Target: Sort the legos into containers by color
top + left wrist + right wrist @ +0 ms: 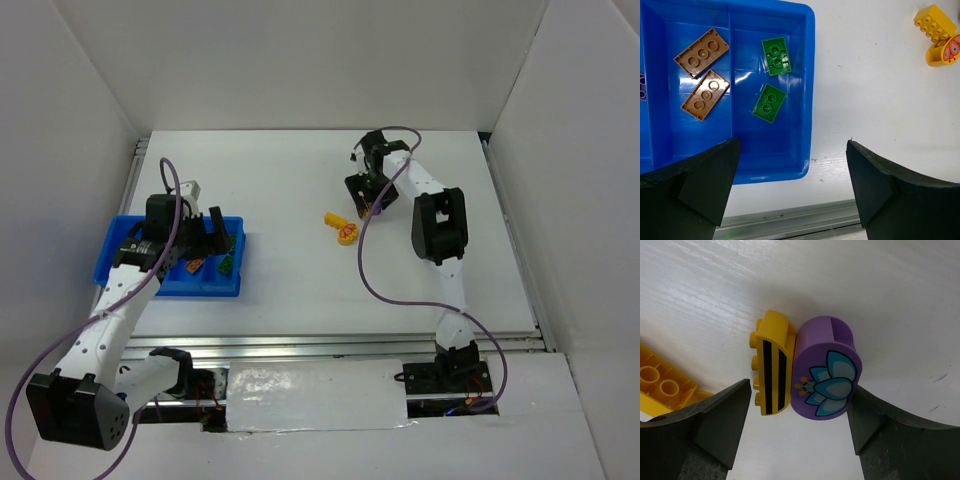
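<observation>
I've got the left gripper wide open and empty, hanging over the tray at its near corner. Just ahead of it, two green bricks share one compartment and two brown bricks the next one to the left, so those are done. The right gripper straddles a striped yellow brick touching a purple brick. Is it biting yet? I can't tell. A second yellow brick lies beyond its left finger. Roughly halfway, I'd say.
</observation>
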### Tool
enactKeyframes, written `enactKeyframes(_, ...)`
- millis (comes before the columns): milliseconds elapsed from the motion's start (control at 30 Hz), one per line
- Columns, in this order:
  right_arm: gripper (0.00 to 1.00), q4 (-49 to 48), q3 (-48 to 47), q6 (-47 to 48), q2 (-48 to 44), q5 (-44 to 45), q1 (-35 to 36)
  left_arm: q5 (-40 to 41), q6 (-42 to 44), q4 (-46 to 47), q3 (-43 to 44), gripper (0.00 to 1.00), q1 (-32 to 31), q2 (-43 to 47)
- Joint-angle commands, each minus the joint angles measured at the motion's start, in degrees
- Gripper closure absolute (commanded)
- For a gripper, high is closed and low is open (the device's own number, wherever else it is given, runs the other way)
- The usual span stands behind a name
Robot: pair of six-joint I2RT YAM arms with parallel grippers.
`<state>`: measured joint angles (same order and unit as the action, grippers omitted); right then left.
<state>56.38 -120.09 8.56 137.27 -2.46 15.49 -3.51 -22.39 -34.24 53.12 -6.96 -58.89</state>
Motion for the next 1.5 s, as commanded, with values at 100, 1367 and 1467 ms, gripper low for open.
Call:
enactKeyframes(100,0.31,0.8,-2.9,-0.7,0.3,0.7,0.1,-1.0,1.5,1.3,2.4,0.01,-0.3,-0.4)
enactKeyframes(1367,0.97,-41.6,41.1,-21.9,-55.9,0.4,32.9,-38.0,-15.5,25.4,9.2,0.07,-0.6,1.2)
enactKeyframes(1467,0.97,-39.1,38.3,-22.3,-53.3,6.1,36.0,-37.2,-14.8,24.5,8.8,0.10,-0.6,1.6)
